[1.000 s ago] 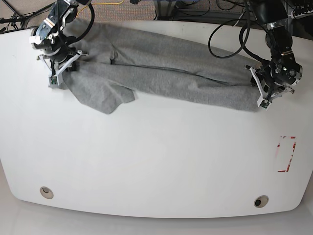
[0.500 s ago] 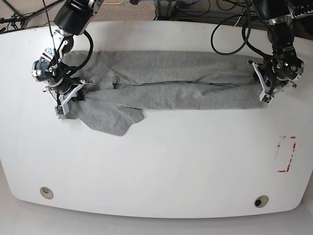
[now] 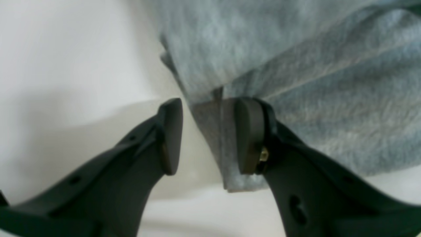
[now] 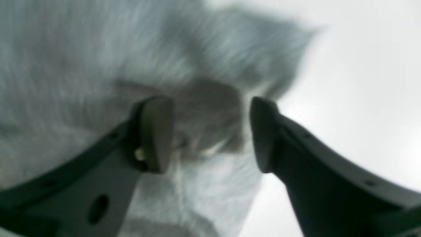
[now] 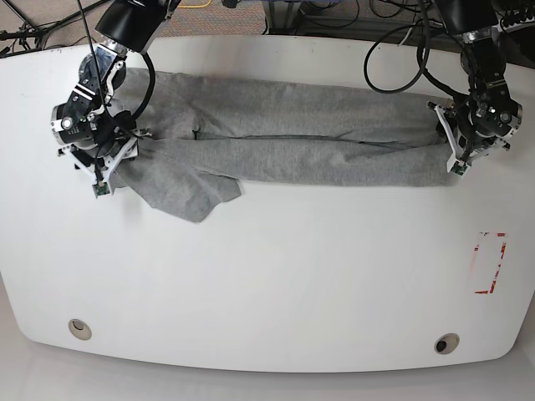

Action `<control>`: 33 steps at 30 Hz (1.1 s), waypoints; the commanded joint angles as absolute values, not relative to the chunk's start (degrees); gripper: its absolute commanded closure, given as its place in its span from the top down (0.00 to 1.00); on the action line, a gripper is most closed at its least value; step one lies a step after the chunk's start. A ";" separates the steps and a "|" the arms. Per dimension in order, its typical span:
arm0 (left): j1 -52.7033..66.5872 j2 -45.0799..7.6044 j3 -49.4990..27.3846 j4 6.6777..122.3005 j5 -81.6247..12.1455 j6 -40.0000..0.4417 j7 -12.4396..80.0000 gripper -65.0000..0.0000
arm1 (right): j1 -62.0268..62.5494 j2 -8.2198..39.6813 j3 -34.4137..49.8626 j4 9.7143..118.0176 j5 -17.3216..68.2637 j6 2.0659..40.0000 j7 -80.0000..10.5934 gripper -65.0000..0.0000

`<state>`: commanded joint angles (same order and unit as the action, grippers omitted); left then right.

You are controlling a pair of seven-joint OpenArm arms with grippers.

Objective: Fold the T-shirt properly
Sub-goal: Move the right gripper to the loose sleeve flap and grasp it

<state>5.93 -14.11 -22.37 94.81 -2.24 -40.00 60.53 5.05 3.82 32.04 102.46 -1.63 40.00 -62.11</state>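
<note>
Mainly the right arm has drifted since the earliest frame: the long fold of the T-shirt [image 5: 284, 138] still lies across the far half of the desk [image 5: 267, 284], and the loose sleeve flap has spread a little toward the desk's front edge.

Nearest to the shirt's front edge: bare desk, with a red-marked rectangle [image 5: 490, 263] well apart from the shirt on the left arm's side.

At the shirt itself: a grey band folded lengthwise, one sleeve [image 5: 188, 188] spilling out over the front edge near the right arm's end. No print or neck tag shows. The fold looks about half done, judging by the untidy sleeve.

Left gripper [image 3: 205, 136] at the hem end. Fingers [image 3: 248, 136] parted; a hem corner hangs between them, resting against one pad while the other stands clear over white desk. Not clamped. Reads as a release after laying the end down, or a re-grip about to start; cannot say which.

Right gripper [image 4: 204, 133] at the sleeve end. Fingers [image 4: 156, 133] likewise apart, with bunched cloth in the gap, blurred. One pad lies on fabric, the other over the shirt's edge. No pinch visible.

Base view puts each gripper at an opposite end of the band, probably so the two can stretch and align it.

Farthest: cables [image 5: 393, 50] and arm links beyond the shirt's back edge.
</note>
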 joint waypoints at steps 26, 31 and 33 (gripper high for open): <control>6.29 -14.11 -22.37 94.90 -2.24 -40.00 60.53 0.39 | 20.44 6.11 24.04 69.93 -1.89 40.00 -47.60 0.63; 6.29 -14.11 -22.37 94.90 -2.24 -40.00 60.53 0.39 | 20.09 6.20 24.04 67.82 -1.89 40.00 -46.37 0.63; 6.29 -14.11 -22.37 94.90 -2.24 -40.00 60.53 0.39 | 20.00 6.11 23.43 67.74 -1.80 40.00 -46.37 0.63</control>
<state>6.29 -14.11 -22.37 94.90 -2.24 -40.00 60.53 20.00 6.11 23.43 67.74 -1.80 40.00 -46.37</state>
